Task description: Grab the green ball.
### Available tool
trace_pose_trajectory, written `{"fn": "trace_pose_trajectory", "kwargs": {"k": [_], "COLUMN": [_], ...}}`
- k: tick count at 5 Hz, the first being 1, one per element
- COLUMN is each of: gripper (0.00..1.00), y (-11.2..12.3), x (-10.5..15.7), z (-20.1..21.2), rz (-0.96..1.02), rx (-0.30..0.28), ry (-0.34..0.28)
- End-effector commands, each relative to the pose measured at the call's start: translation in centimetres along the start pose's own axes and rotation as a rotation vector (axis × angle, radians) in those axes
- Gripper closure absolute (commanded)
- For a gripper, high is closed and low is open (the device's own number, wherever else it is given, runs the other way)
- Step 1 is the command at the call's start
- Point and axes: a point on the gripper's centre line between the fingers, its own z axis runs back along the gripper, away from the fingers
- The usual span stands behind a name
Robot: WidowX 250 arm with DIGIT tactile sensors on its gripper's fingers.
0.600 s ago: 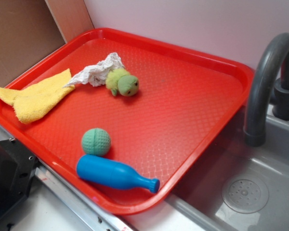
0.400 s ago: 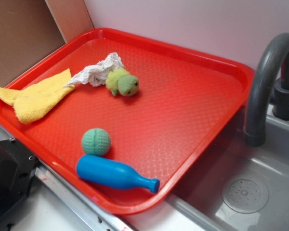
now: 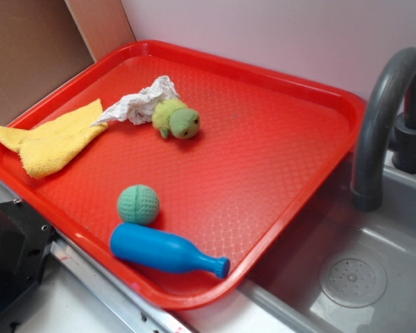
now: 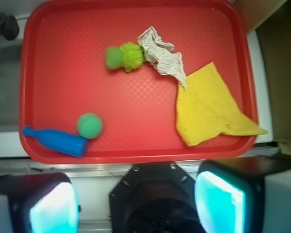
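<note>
I see the ball [image 3: 138, 204] on the tray [image 3: 277, 146], near its front edge, touching or just beside the blue bottle [image 3: 166, 250]. Turtle toy [image 3: 176, 119] w/ crumpled paper [image 3: 140, 103] well apart toward the back; yellow cloth [image 3: 50, 141] at the tray's edge. Gripper [image 4: 136, 201] high above, off the tray's edge, jaws wide, holding nothing. Sink [image 3: 360, 270] and faucet [image 3: 383, 111] beside the tray.

No readable text, label, brand, number or sign anywhere.
</note>
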Motion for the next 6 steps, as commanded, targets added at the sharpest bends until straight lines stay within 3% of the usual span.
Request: {"fn": "trace_pose_trajectory", "kwargs": {"k": [1, 2, 3, 4, 6], "gripper": [0.00, 0.00, 0.00, 0.00, 0.00], "y": [-1.9, -3.4, -4.7, -6.0, -7.1], "x": [1.4, 3.0, 4.3, 4.8, 3.8], "z": [-2.8, -6.0, -9.0, -12.0, -15.9], "rz": [0.303, 0.376, 0.399, 0.343, 0.338], "rx": [-0.081, -0.077, -0.052, -0.065, -0.045], "ry": [0.010, 0.068, 0.074, 0.106, 0.186]}}
